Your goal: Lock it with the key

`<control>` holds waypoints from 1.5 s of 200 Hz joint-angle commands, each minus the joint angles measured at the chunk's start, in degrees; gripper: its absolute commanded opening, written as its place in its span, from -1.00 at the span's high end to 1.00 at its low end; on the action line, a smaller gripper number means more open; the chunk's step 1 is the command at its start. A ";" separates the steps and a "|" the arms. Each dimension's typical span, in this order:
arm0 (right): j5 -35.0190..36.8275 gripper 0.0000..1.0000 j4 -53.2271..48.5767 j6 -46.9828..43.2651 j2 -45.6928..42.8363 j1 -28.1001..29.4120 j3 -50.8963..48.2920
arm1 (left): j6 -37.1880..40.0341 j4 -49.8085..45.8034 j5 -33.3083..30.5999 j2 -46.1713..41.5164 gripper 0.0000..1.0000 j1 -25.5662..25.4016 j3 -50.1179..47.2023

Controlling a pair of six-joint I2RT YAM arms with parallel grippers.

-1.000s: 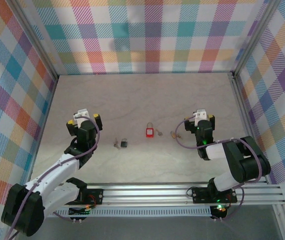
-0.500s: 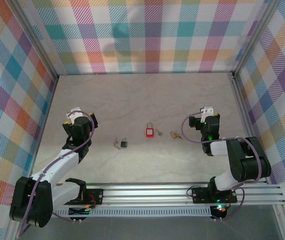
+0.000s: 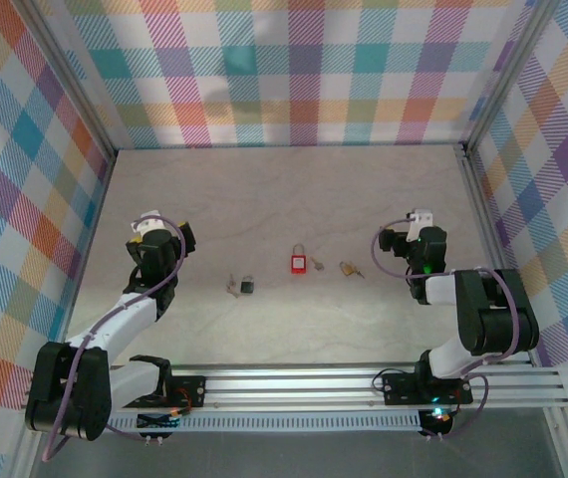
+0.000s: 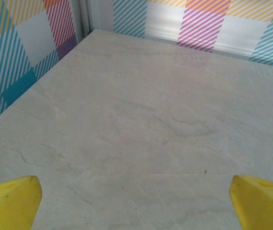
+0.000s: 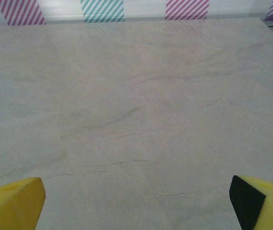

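Care matters with this pick: from above, the red padlock [image 3: 300, 262] lies mid-way on the table [image 3: 264, 189], the brass key [image 3: 349, 269] just at its 3 o'clock, so I would lower the right gripper [image 3: 411, 232] squarely over the key. The left gripper [image 3: 161, 232] stands near 9 o'clock. In the left wrist view the yellow fingers [image 4: 9, 203] are spread wide and hold nothing. The right wrist view shows its fingers [image 5: 12, 203] equally apart and empty.

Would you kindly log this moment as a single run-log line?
left gripper: open, empty | right gripper: open, empty | red padlock: on table, untouched | black padlock: on table
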 commanded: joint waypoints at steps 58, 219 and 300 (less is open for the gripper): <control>-2.27 -0.98 2.29 0.95 0.26 -0.14 -0.44 | 5.53 7.09 6.49 3.69 -1.00 3.66 -0.56; -2.32 -0.98 2.29 0.99 0.26 -0.27 -0.42 | 5.36 20.61 14.13 18.08 -1.00 4.27 -1.62; -2.29 -0.98 2.29 0.99 0.26 -0.21 -0.43 | 6.08 32.45 14.75 25.49 -1.00 4.05 -4.40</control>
